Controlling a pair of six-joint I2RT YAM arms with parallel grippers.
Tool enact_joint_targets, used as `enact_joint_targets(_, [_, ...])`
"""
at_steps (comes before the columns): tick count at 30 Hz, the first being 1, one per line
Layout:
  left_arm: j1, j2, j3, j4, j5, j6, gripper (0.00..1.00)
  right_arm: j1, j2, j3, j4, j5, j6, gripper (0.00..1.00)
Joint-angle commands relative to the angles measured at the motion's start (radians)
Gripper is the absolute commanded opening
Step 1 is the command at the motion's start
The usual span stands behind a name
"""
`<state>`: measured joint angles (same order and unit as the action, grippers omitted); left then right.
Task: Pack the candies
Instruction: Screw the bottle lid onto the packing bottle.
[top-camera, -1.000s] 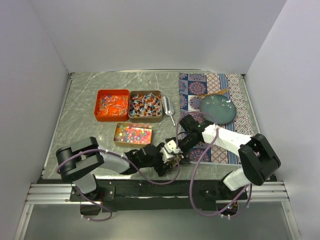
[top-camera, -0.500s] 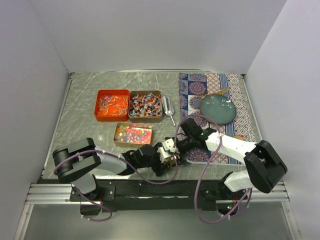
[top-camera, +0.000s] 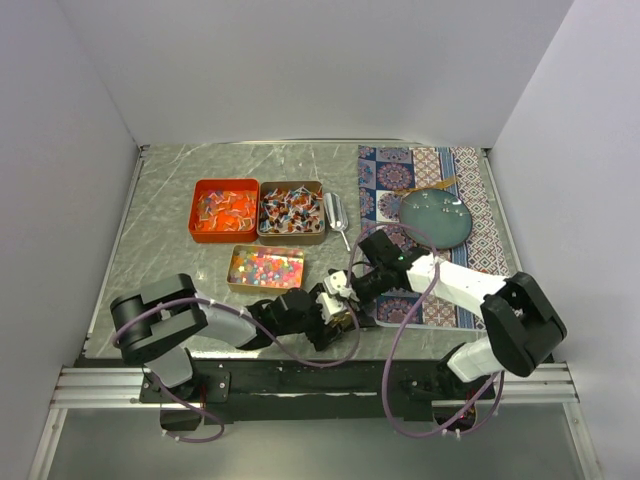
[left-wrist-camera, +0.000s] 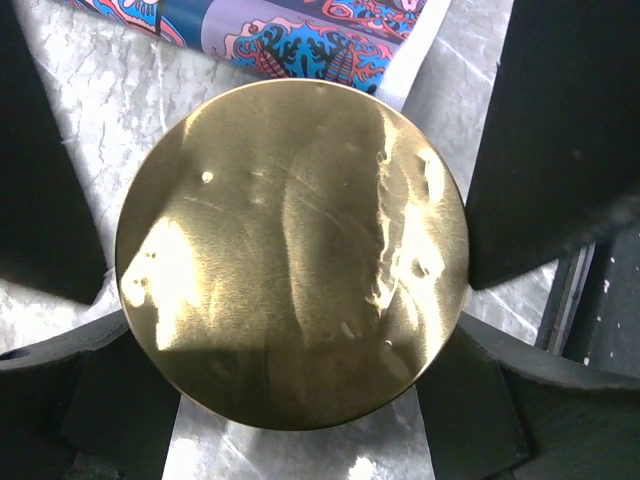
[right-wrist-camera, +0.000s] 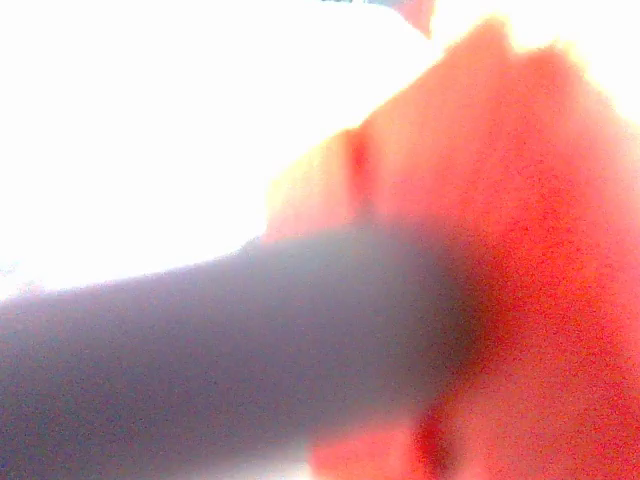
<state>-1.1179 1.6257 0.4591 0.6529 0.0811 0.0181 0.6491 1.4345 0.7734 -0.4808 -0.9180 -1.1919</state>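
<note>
A grey marbled tabletop carries everything. Along its right side lies a patterned mat in blue, red and white, and a teal plate sits on the mat's far half.

Both arms reach in low over the near middle of the tabletop, by the mat's near left corner, so that their ends nearly meet. The left tool points right. The right tool lies just beyond it and points left.

The candies are well to the left of the plate, in three open containers. An orange box holds orange-wrapped candies. Touching its right side, a brown box holds mixed wrapped candies in red, white and blue. Just in front of these two, a gold rectangular tin holds bead-like candies in many colours. A metal scoop lies beside the brown box, its handle towards the arms.

The left tool stands wide, its dark fingers set against the rim of a round gold lid that fills the gap between them. The right wrist view is a washed-out red and grey blur. Whether the right tool is open, or holds anything, cannot be told.
</note>
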Motion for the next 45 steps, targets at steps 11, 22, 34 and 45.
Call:
enact_joint_targets(11, [0.007, 0.088, 0.033, -0.246, -0.004, -0.007, 0.01, 0.005, 0.144, 0.285, -0.430, 0.065, -0.388, 1.00])
enact_joint_targets(22, [-0.013, 0.114, 0.059, -0.272, 0.060, 0.052, 0.01, -0.215, 0.253, 0.521, -0.843, 0.027, -0.705, 1.00])
enact_joint_targets(34, [-0.010, -0.037, 0.003, -0.259, 0.157, 0.046, 0.97, -0.347, 0.205, 0.595, -0.791, 0.064, -0.549, 1.00])
enact_joint_targets(45, [0.026, -0.148, 0.072, -0.398, 0.147, -0.012, 0.97, -0.373, 0.096, 0.541, -0.642, 0.068, -0.289, 1.00])
